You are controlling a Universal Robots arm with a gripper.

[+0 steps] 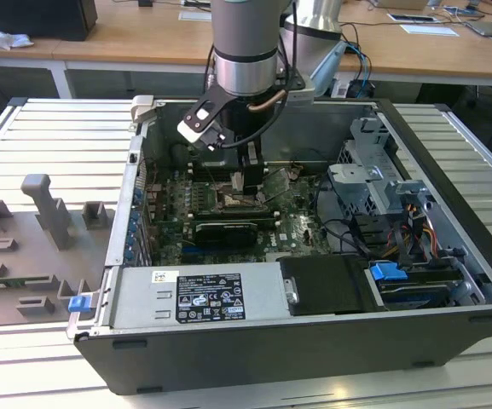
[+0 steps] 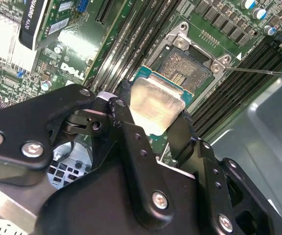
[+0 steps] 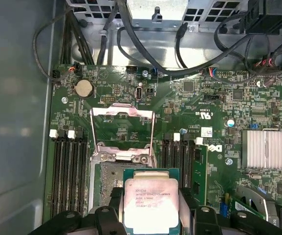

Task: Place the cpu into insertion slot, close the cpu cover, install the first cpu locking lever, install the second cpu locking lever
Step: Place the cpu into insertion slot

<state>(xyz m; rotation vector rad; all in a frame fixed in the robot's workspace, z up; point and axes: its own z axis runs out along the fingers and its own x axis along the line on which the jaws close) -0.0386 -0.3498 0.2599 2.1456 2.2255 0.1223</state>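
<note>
Silvery cpu (image 3: 152,205), clamped in my claw (image 3: 152,218), hovers just above the insertion slot (image 3: 110,177), unseated; the cpu cover (image 3: 122,110) at its edge stands open.

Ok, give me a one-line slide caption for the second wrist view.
Gripper shut on the cpu, held close to the uncovered insertion slot, not yet seated in it.

The cpu (image 3: 150,205) top was silvery-beige metal with a dull sheen. The cpu cover (image 3: 122,132) was thin bright metal, glossy. Circuit board (image 3: 209,112) was green, semi-gloss. Jaws were matt black plastic with shiny metal screws. Case wall (image 2: 258,127) was smooth grey metal.
</note>
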